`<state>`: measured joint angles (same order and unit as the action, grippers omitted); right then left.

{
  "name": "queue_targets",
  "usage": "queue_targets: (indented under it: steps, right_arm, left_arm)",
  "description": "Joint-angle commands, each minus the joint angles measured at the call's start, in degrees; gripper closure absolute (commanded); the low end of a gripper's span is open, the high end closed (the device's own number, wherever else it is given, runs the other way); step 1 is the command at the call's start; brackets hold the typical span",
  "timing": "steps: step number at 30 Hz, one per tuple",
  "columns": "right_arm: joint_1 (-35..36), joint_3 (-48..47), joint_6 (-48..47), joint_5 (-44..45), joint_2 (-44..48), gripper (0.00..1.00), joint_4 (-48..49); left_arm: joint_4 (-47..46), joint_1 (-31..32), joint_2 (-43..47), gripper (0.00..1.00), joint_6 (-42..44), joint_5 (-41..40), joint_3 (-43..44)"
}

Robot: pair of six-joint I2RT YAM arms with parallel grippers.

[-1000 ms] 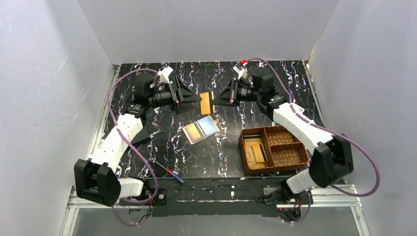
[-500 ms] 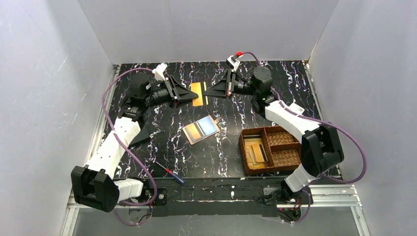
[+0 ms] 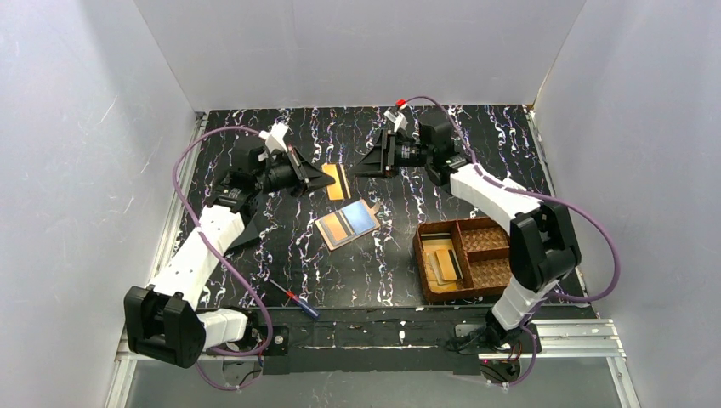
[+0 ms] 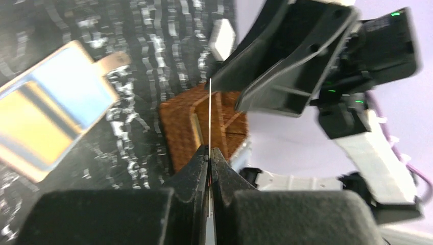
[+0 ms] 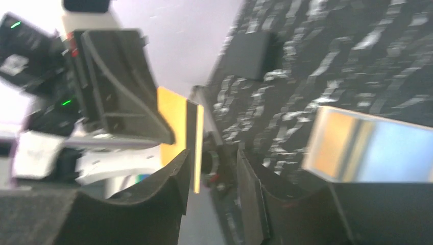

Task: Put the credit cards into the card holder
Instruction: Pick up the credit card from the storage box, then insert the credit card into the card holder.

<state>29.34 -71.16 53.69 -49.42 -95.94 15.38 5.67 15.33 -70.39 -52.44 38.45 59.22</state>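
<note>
on the left of the bench (image 3: 400, 280), partly under the left arm, there is a flat black thing. it is not the card holder (image 3: 248, 229). i can't be sure from here what it is.

next comes the left hand (image 4: 209, 153). it is pinched tight on one end of an orange card (image 3: 338, 181) and holds it up off the bench. from the left wrist view the card is on its edge and looks as thin as a line.

below it, the open card holder lies flat on the bench, with a blue side and an orange card in it.

the right hand (image 5: 212, 155) is at the far end of the orange card. its fingers are a little apart, with the card's end just outside the gap. i don't think they squeeze it. only the left hand holds it.

on the right is a brown basket (image 3: 493, 272) with more cards (image 3: 442, 262) in one box.

i think these cards are very light, stiff and smooth. a card could slip or turn if it is pinched only at a corner. a good hold is across one short end, flat sides between the fingers. that leaves the other end free to slide into the holder. a card lying flat is hard to pick up, because there is only a thin edge to catch.
</note>
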Motion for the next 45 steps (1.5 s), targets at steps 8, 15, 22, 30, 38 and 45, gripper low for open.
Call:
queue_targets:
  steps: [8,15,22,30,38,45]
  right_arm:
    - [0.53,-6.87,-30.90,8.37,-16.10,0.68,-26.04]
    - [0.80,-7.98,-32.15,8.46,-21.49,0.92,-23.69]
    - [0.80,-6.48,-33.54,12.09,-23.18,0.95,-23.67]
    - [0.72,-3.50,-33.30,18.35,-22.25,0.98,-24.43]
    - [0.72,-2.33,-33.43,21.92,-21.97,0.99,-25.74]
    - [0.72,-2.27,-33.65,21.58,-22.27,0.98,-25.67]
  left_arm:
    - [-8.22,0.13,-4.74,1.00,0.02,-8.66,-14.99]
    - [-13.19,1.09,-15.00,1.00,3.05,-7.54,-14.33]
    - [-15.15,1.68,-21.78,1.00,1.89,-6.99,-13.45]
    - [-15.67,2.28,-23.48,1.00,1.53,-8.89,-14.81]
    - [-16.17,2.38,-24.08,1.00,1.07,-8.81,-16.25]
    - [-16.72,2.35,-22.99,1.00,1.38,-8.84,-18.11]
